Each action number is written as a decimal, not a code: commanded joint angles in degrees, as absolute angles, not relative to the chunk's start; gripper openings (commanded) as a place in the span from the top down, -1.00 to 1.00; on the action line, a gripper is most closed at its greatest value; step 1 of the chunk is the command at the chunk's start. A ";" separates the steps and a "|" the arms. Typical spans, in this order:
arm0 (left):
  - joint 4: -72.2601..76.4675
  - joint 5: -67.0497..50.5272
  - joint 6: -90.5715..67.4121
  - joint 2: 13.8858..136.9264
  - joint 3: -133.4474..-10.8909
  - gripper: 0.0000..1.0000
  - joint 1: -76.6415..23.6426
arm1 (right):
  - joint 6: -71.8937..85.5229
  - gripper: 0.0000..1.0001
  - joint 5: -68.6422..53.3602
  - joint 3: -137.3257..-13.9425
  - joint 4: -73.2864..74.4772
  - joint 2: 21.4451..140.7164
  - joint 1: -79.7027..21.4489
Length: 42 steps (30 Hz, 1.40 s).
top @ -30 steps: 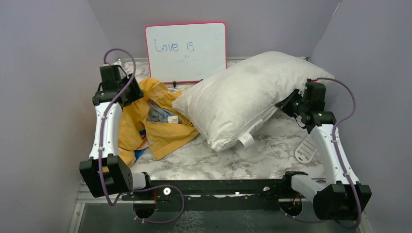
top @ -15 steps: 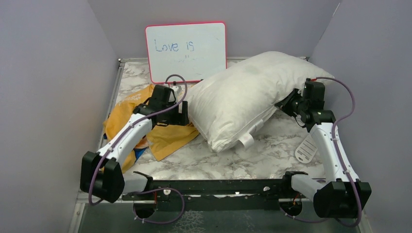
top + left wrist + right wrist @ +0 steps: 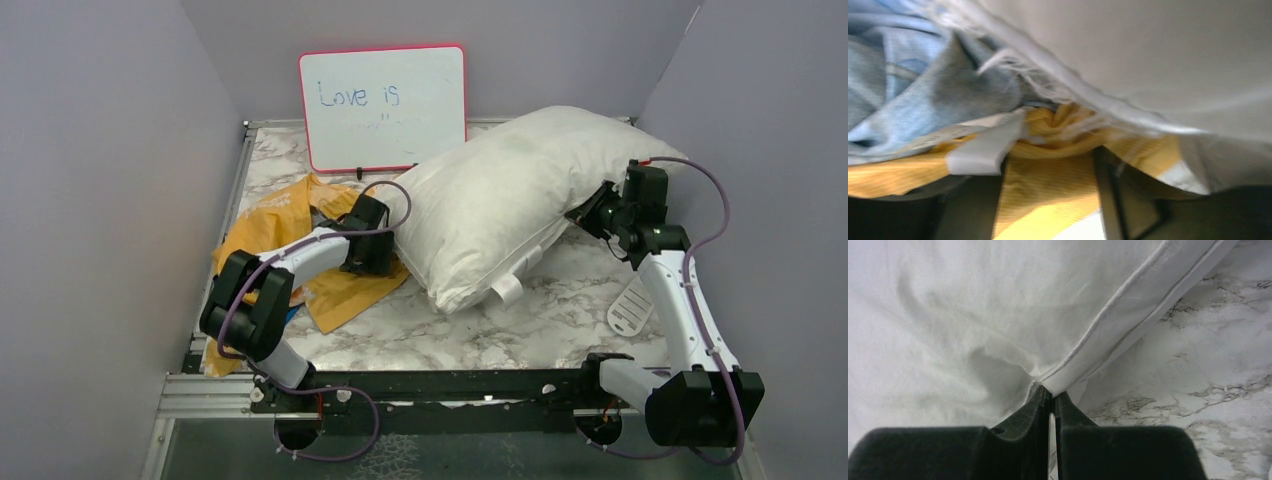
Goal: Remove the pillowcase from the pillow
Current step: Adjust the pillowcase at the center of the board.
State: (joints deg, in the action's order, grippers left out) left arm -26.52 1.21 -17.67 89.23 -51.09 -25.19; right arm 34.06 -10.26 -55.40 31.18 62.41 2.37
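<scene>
A: Looking for the crumpled yellow-orange and blue fabric pillowcase.
B: Found heaped near the left edge of the marble counter, touching the left end of the plump white rectangular pillow and tucked slightly beneath it.
A: And the left gripper?
B: Seen low over that yellow cloth, jaws spread, blurred in the wrist view.
A: And the right gripper?
B: Pinching the pillow's piped seam toward the right edge, jaws pressed together.
</scene>
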 commanded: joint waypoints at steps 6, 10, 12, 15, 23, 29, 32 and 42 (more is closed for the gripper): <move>-29.90 22.71 -22.83 88.98 -49.72 0.80 -26.28 | 33.37 0.79 -9.78 -59.50 26.82 62.71 2.72; -32.83 22.97 -22.10 87.37 -52.44 1.00 -24.42 | 33.78 0.80 -9.19 -59.95 27.38 62.89 2.70; -33.03 21.28 -21.56 84.73 -53.46 1.00 -21.71 | 33.77 0.80 -8.32 -60.50 27.80 62.69 2.72; -33.18 17.04 -19.53 80.33 -55.50 1.00 -14.24 | 33.45 0.80 -7.24 -61.47 28.20 62.30 2.67; -38.48 18.06 -15.60 70.51 -69.13 1.00 1.52 | 33.18 0.80 -6.15 -62.18 28.91 61.04 2.67; -40.22 22.76 -17.24 66.89 -72.04 1.00 6.11 | 34.27 0.80 -11.25 -60.44 27.43 60.33 2.68; -39.01 31.35 -18.06 64.20 -69.14 1.00 7.48 | 35.85 0.80 -16.50 -57.42 25.59 59.24 2.66; -35.17 38.50 -13.75 63.10 -75.92 1.00 10.90 | 40.07 0.99 -21.99 -47.36 23.30 52.26 2.60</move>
State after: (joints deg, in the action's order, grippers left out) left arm -38.68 34.11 -15.38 63.77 -69.52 9.74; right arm 37.41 -17.06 -49.65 27.92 56.49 2.85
